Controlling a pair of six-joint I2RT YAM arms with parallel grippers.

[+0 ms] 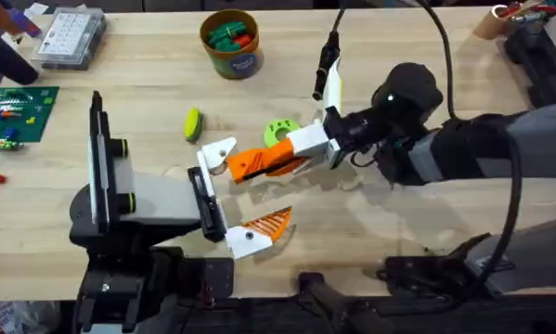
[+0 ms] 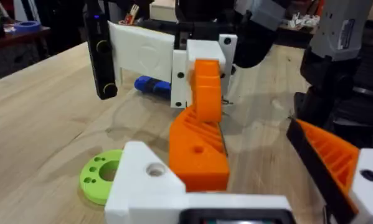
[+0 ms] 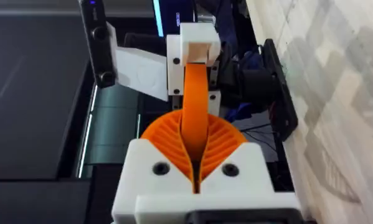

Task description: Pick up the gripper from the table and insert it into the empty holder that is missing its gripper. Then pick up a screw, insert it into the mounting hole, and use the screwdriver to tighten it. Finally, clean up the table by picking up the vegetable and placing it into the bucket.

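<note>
My right gripper is shut on the orange gripper, whose tip meets the empty holder, the far white bracket of my left gripper. In the left wrist view the gripper stands right beside the empty holder, and the mounting hole shows dark on its face. The other bracket carries an orange finger, and the left jaws stand wide apart. In the right wrist view my ribbed pads clamp the gripper. The yellow-green vegetable lies left of the holder. The bucket stands at the back.
A bright green disc lies just behind the right gripper. A clear compartment box sits at the back left, with a green circuit board nearer along the left edge. A blue object lies under the right arm.
</note>
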